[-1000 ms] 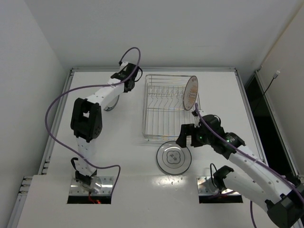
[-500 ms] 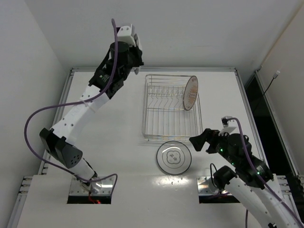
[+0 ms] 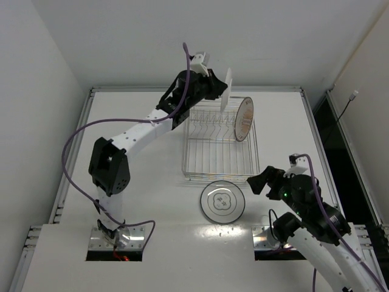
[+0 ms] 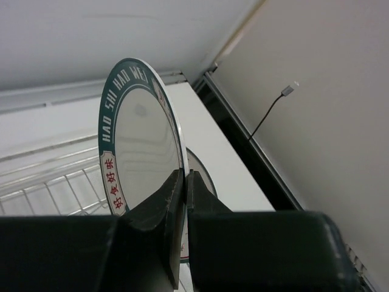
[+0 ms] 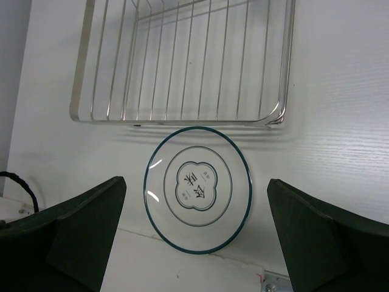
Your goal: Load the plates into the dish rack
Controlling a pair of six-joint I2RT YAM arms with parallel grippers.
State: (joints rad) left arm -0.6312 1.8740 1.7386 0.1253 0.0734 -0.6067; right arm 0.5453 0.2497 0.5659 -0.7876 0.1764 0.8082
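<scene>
The left claw is pinching a green-rimmed plate at the side of its rim, with one finger pressed against each face. It is holding the plate on edge in the air over the far side of the dish rack. An orange-patterned plate is already leaning in the tines at the rack's right end. A third plate, glassy with a teal rim and a small centre mark, is lying flat on the worktop just in front of the rack's near edge. The right claw is hanging to the right of that plate, spread wide and gripping nothing.

From where I'm standing these plates are looking stiff, glossy and brittle. They won't be bending, but they could be sliding in a thin pinch or chipping against the wire. A rim grip like the left claw's leaves most of the weight hanging off to one side, so the held plate may be wanting to swing as it is lowered between the tines. The flat plate is offering only its raised rim to take hold of, and I'd judge that the harder pick, since one finger must be getting under the edge.
</scene>
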